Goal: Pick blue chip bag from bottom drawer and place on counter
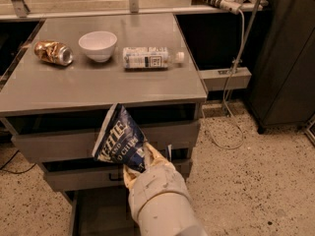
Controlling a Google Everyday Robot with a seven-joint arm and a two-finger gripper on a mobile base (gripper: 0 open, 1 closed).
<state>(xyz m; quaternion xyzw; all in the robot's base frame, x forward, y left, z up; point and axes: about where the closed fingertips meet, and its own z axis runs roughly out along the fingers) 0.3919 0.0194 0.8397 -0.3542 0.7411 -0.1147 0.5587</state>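
My gripper point(141, 162) is shut on the lower end of the blue chip bag point(118, 139), a dark navy crinkly bag with white lettering. I hold it upright in front of the cabinet, its top reaching the front edge of the counter point(98, 85). The bottom drawer point(98, 213) is pulled out below, its grey floor partly hidden by my white arm. The bag covers part of the two upper drawer fronts.
On the counter lie a crushed gold can point(53, 52) at the left, a white bowl point(98, 45) in the middle and a water bottle point(151, 57) on its side at the right. A dark cabinet point(288, 58) and cables stand at the right.
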